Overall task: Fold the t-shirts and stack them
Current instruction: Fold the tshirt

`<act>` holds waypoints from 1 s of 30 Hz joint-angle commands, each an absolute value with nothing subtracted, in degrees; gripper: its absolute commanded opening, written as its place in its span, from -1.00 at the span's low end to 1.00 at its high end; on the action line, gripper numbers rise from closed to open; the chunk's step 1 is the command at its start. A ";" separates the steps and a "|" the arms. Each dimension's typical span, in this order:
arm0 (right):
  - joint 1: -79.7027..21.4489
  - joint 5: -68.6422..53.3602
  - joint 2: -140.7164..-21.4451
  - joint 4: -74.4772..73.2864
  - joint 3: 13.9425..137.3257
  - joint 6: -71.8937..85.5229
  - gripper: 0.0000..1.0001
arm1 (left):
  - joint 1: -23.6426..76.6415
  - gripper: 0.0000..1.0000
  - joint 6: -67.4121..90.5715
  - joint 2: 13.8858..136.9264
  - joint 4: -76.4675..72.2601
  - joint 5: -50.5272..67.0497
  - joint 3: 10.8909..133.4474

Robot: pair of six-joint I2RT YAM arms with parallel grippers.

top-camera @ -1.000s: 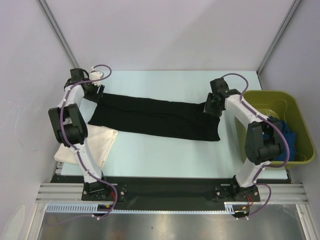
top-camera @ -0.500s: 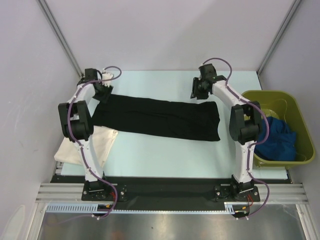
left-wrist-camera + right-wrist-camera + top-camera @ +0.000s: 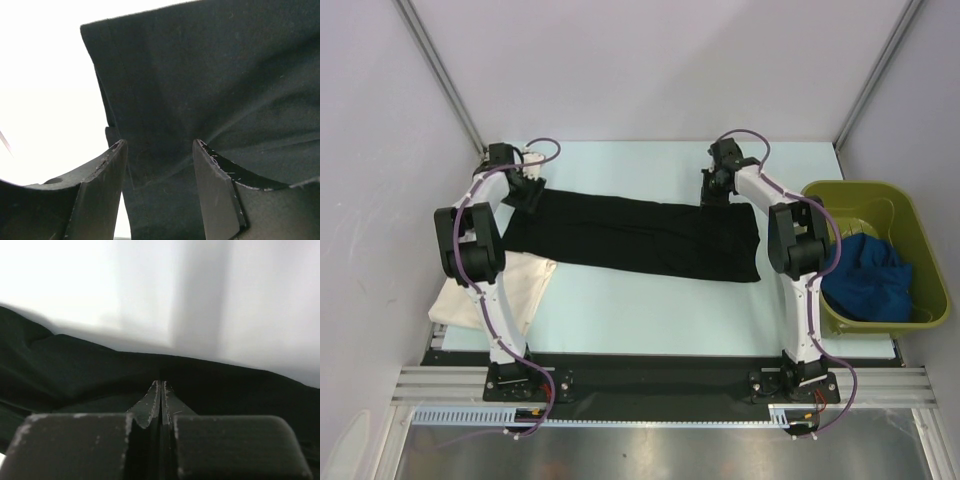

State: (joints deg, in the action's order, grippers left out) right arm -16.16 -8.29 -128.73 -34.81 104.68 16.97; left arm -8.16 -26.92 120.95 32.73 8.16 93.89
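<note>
- The black t-shirt (image 3: pixel 630 235) lies flat as a long folded band across the tabletop (image 3: pixel 650 300), running from near the far left corner toward the right edge.
- The left gripper (image 3: pixel 527 192) sits at the left end of the band, close to the far left corner.
- In the left wrist view its fingers (image 3: pixel 100 190) stand well apart, with dark cloth showing in the gap between them. They have hold of nothing, and a corner of the folded cloth lies just beyond their tips.
- The right gripper (image 3: pixel 715 195) is at the band's far edge, toward its right end.
- In the right wrist view its fingers (image 3: pixel 150 405) are pressed together with no gap. Their tips meet on the far edge of the black cloth, which rises to a slight ridge there, so they pinch that edge.
- The cream t-shirt (image 3: pixel 535 285) lies at the near left corner of the tabletop, partly under the left arm. Its far edge is just beside the black band.
- The blue t-shirt (image 3: pixel 865 285) is bunched inside the green bin (image 3: pixel 880 188), which stands at the right edge of the tabletop.
</note>
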 commanded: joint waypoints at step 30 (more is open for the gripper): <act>-31.13 -7.23 -94.76 -36.30 75.62 19.42 -0.19 | 12.45 0.28 -31.37 108.81 40.87 25.12 94.67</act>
